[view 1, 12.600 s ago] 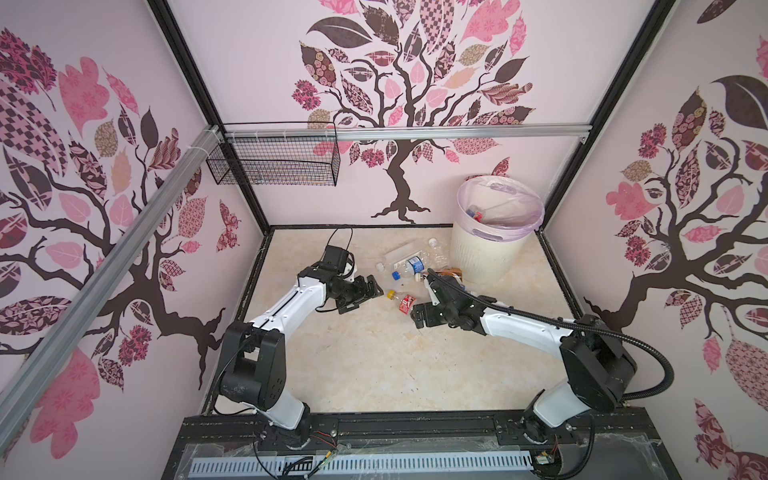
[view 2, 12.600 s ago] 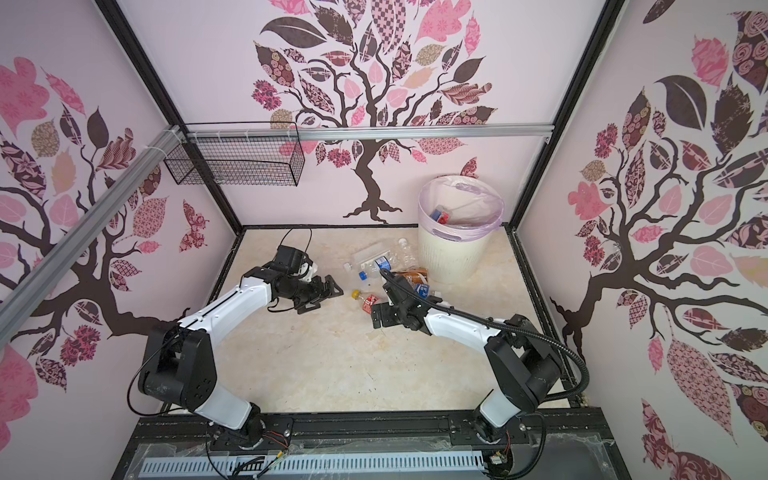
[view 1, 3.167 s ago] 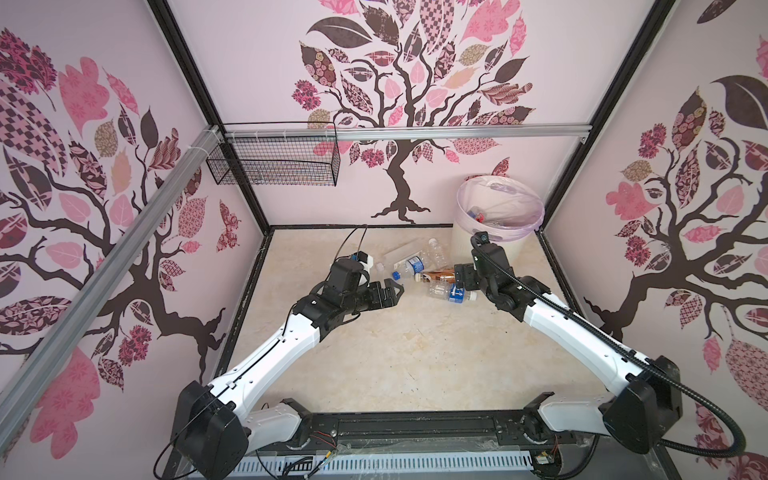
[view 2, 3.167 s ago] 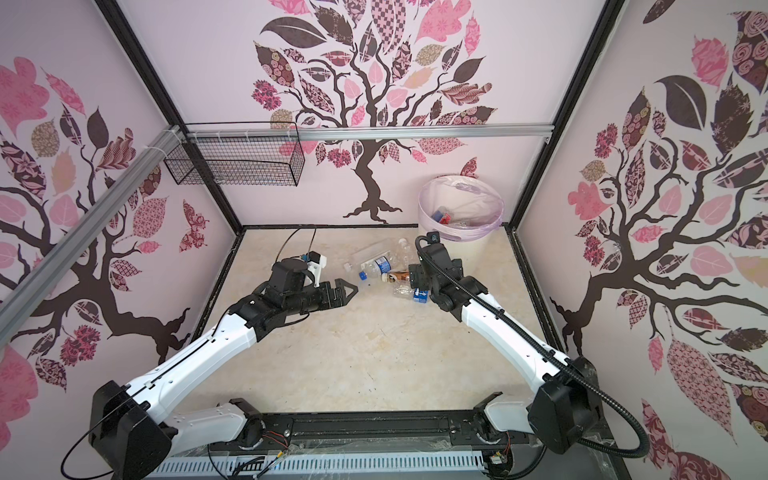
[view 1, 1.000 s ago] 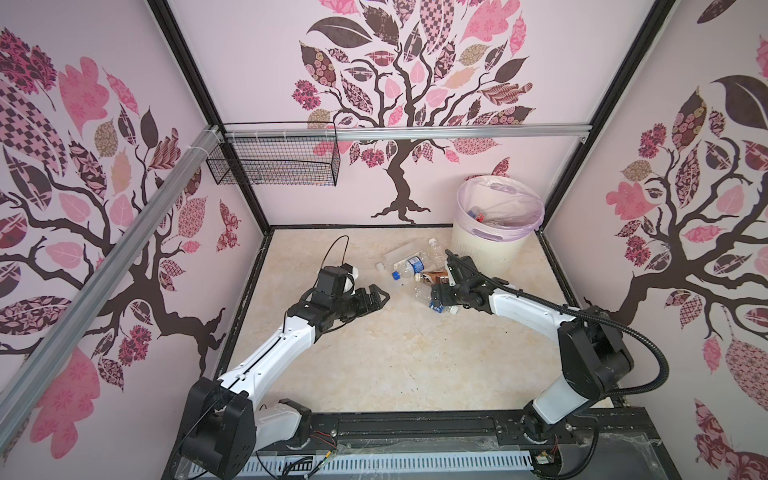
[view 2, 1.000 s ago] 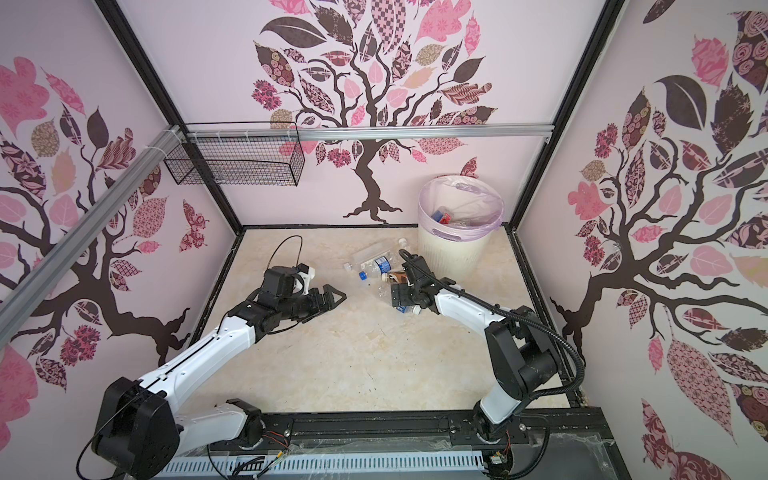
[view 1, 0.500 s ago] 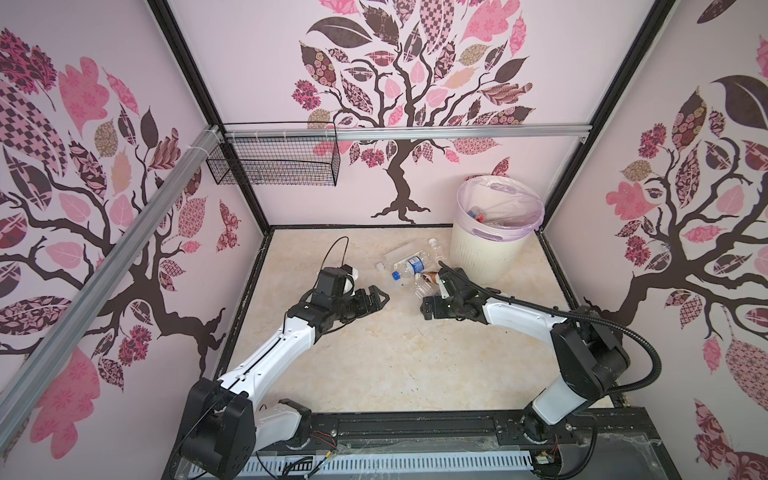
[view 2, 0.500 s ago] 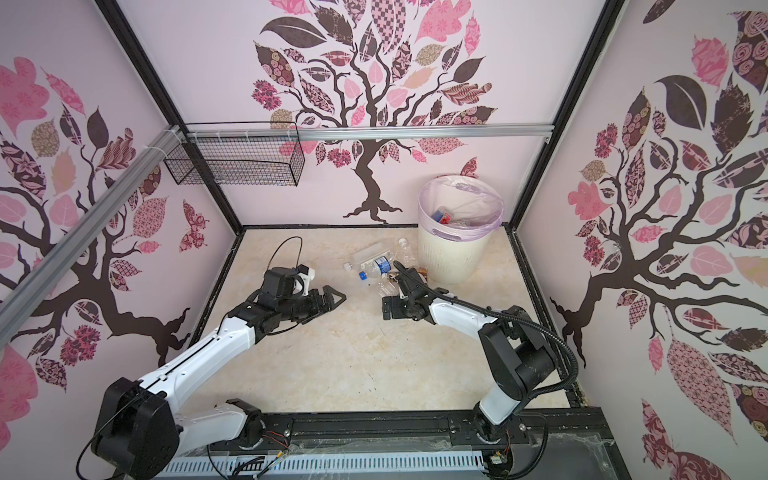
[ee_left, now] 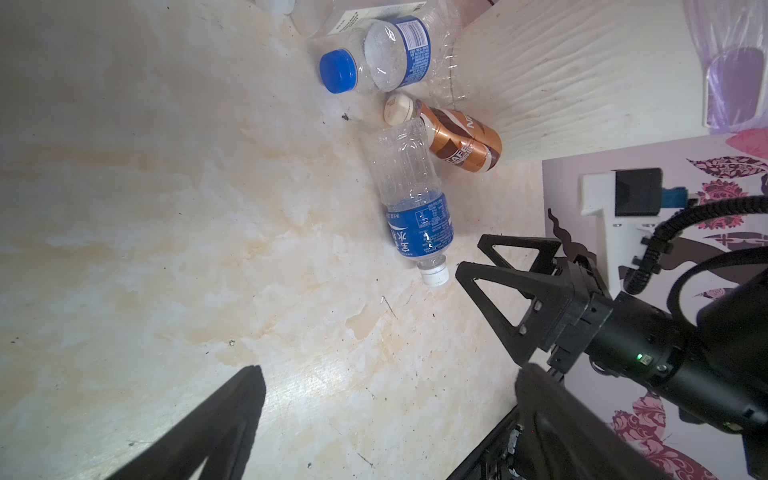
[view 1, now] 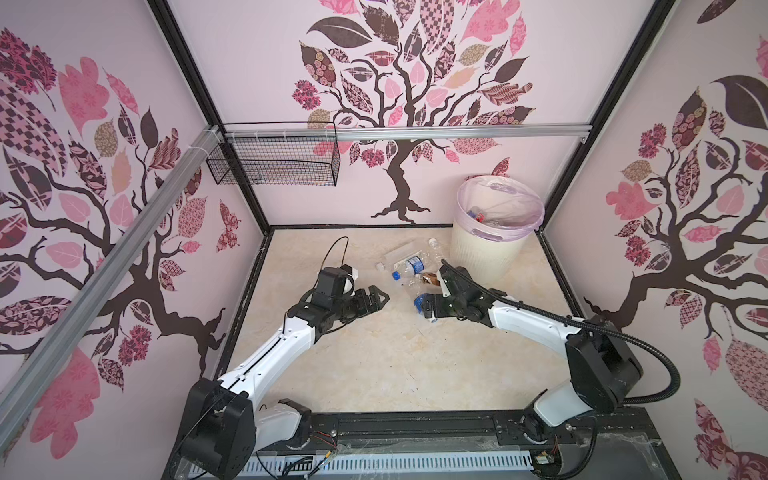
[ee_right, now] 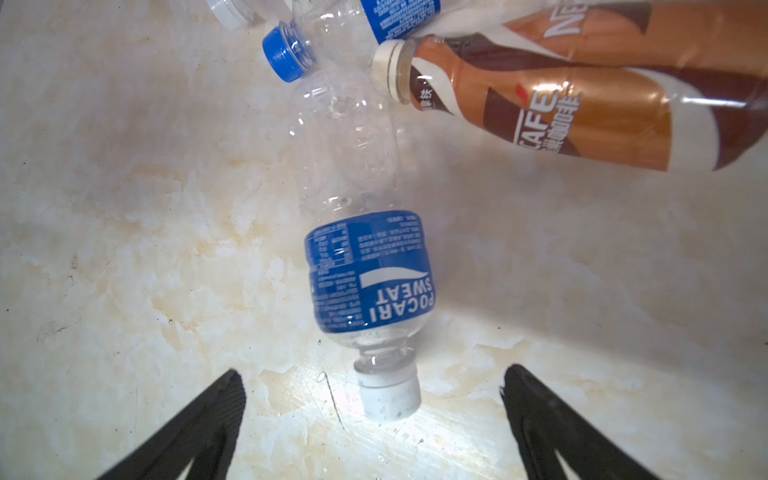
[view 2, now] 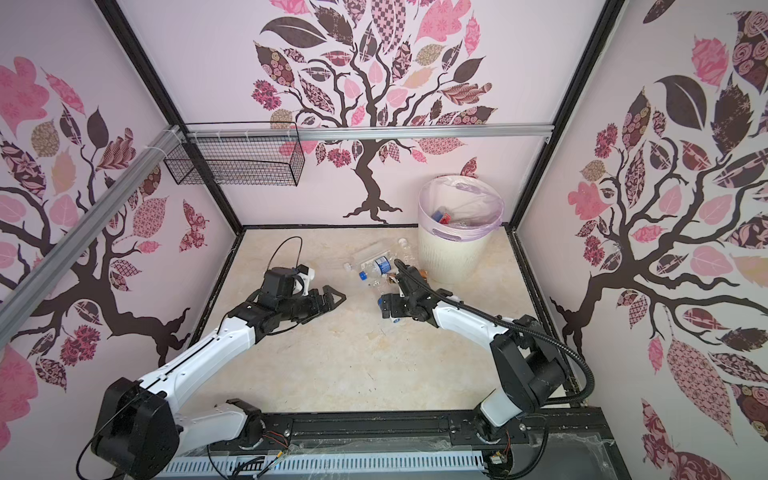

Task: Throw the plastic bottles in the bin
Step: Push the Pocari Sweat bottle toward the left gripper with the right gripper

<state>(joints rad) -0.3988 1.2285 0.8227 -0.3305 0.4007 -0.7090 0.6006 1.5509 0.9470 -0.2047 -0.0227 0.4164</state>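
Two pincers: left pincer (view 1: 380, 300) and right pincer (ee_left: 468, 253), both spread wide, grasping nothing.
Left pincer: over bare desk (view 1: 374, 374), well apart from the bin (view 1: 482, 253).
Right pincer: nearer the bin, low over the desk.
Blue-label bottle (ee_right: 365, 270): lying flat, white cap at the right pincer's fingertips, base toward the bin.
Brown-label bottle (ee_right: 561, 112): lying just beside the bin's wall.
Blue-capped bottle (ee_left: 390, 54): lying near the bin's foot.
Bin: upright, lilac liner, some bottles inside.

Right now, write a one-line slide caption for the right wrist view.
Open right gripper faces a clear, blue-labelled, white-capped plastic bottle lying on cream marbled floor.
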